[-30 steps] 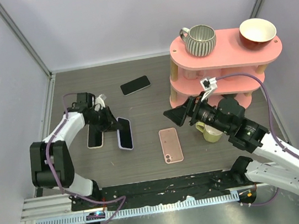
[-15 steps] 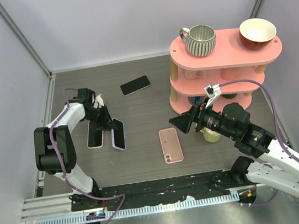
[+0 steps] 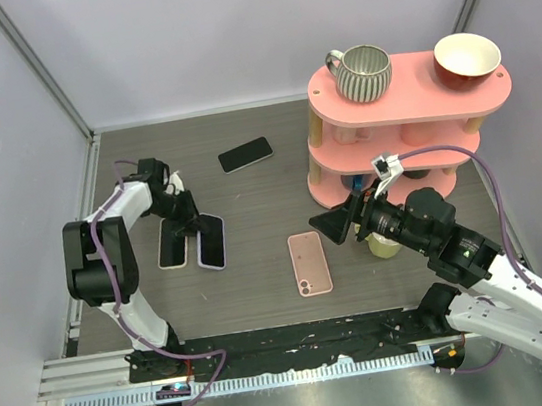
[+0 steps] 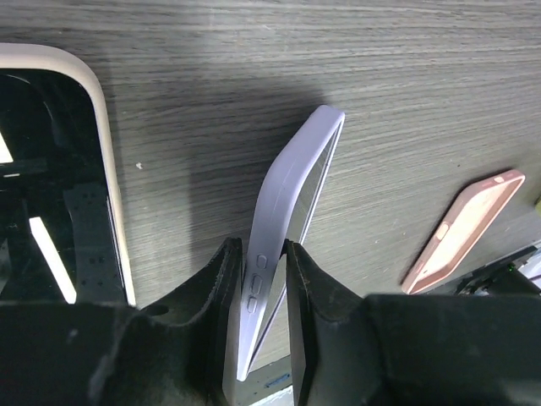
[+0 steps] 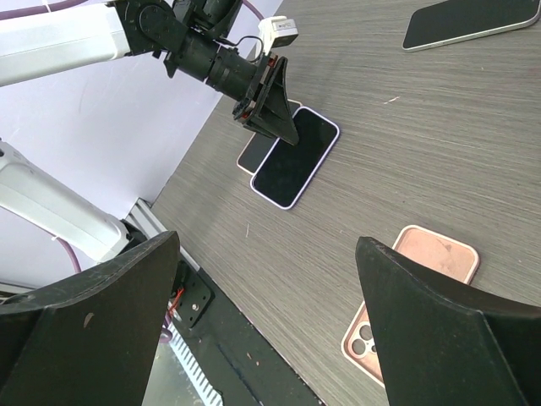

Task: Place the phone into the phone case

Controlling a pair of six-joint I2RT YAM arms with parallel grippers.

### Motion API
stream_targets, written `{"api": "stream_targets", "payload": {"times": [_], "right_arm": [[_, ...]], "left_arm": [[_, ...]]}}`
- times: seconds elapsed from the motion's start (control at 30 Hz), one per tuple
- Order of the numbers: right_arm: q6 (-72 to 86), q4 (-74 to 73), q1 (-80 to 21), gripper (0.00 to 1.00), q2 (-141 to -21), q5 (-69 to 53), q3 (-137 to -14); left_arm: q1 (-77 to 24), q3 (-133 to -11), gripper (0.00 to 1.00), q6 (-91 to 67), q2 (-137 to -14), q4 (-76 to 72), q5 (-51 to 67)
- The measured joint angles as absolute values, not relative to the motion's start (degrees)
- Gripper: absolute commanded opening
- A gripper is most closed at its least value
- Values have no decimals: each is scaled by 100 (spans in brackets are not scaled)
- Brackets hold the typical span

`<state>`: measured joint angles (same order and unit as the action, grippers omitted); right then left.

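At the left of the grey wooden tabletop (image 3: 260,199), the left end effector (image 3: 191,224) has fingers (image 4: 221,292) on both sides of the flat lilac-rimmed phone (image 3: 210,243); I cannot tell if they squeeze it. The pink plastic phone case (image 3: 310,263) lies mid-frame. The right end effector (image 3: 326,223) hangs spread wide.

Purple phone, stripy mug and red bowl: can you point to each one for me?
purple phone (image 5: 296,161), right wrist view, middle of its dark screen.
stripy mug (image 3: 368,84), top view, its striped side.
red bowl (image 3: 467,56), top view, its pale inside.
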<state>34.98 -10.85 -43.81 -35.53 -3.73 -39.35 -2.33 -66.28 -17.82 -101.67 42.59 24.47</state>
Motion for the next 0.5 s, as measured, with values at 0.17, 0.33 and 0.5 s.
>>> {"api": "stream_targets", "payload": {"times": [0.17, 0.33, 0.5], "right_arm": [[3500, -1094, -4381, 91, -3553, -375, -3935], [3503, -1175, -4381, 91, -3548, -373, -3935], [3527, -1229, -4381, 91, -3546, -370, -3935]], "left_arm": [[-224, -6755, 35, -1774, -10287, 4416, 2261], [-217, -6770, 44, -1780, -10313, 4460, 1726], [-189, -6792, 47, -1798, -10252, 4506, 1409]]}}
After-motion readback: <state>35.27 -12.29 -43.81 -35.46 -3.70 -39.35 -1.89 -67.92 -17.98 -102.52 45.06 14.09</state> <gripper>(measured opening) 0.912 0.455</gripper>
